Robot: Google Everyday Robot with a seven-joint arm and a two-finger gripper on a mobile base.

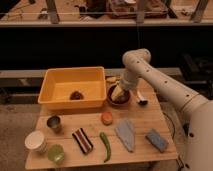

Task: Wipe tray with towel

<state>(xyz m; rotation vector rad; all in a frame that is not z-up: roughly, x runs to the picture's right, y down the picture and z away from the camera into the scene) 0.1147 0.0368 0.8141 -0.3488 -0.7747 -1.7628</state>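
The tray (50,80) is a big yellow-orange tub at the back left of the wooden table, with a small dark lump (76,95) lying inside it. The towel (125,133), a limp pale grey-blue cloth, lies flat near the table's front right. My gripper (118,93) hangs open over a dark-red bowl (121,101) just right of the tray, well behind the towel and touching neither the towel nor the tray. The white arm reaches in from the right.
A blue pad (156,140) lies right of the towel. A green chili (105,145), a striped slab (82,140) and an orange piece (106,118) lie mid-table. A metal cup (54,122), a white cup (36,141) and a green cup (56,153) stand front left.
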